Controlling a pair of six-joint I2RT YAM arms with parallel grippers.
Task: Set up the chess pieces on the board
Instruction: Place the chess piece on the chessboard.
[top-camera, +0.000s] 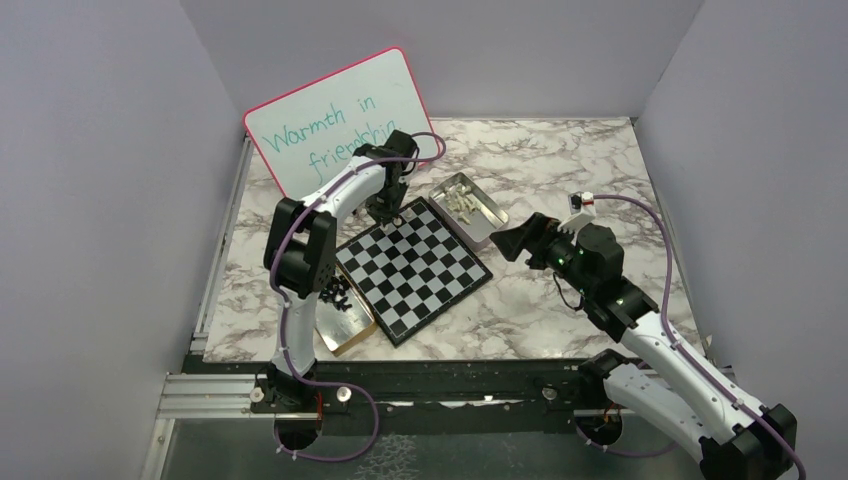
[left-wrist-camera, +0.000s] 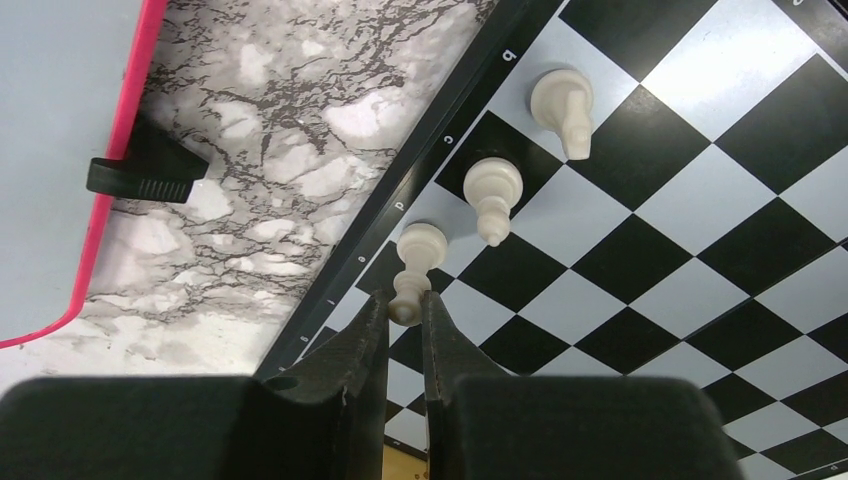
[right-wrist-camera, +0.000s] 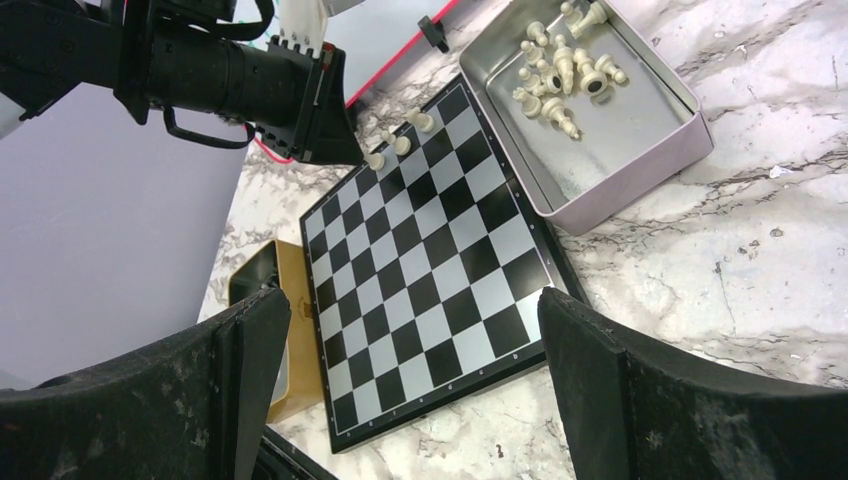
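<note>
The chessboard (top-camera: 415, 268) lies at an angle on the marble table. My left gripper (left-wrist-camera: 404, 302) is at the middle of the board's far-left edge, its fingers shut on the top of a cream-white piece (left-wrist-camera: 415, 262) whose base rests on an edge square. Two more white pieces (left-wrist-camera: 492, 195) (left-wrist-camera: 563, 102) stand in the same edge row. My right gripper (right-wrist-camera: 412, 305) is wide open and empty, held above the table to the right of the board (right-wrist-camera: 430, 250). Several white pieces (right-wrist-camera: 560, 75) lie in a silver tin (right-wrist-camera: 640, 150). Black pieces (top-camera: 337, 292) sit in a gold tin (top-camera: 345, 325).
A pink-rimmed whiteboard (top-camera: 340, 110) leans at the back left, its black clip (left-wrist-camera: 145, 175) close to the left gripper. The silver tin (top-camera: 468, 205) sits beside the board's far-right edge. Walls enclose the table on three sides.
</note>
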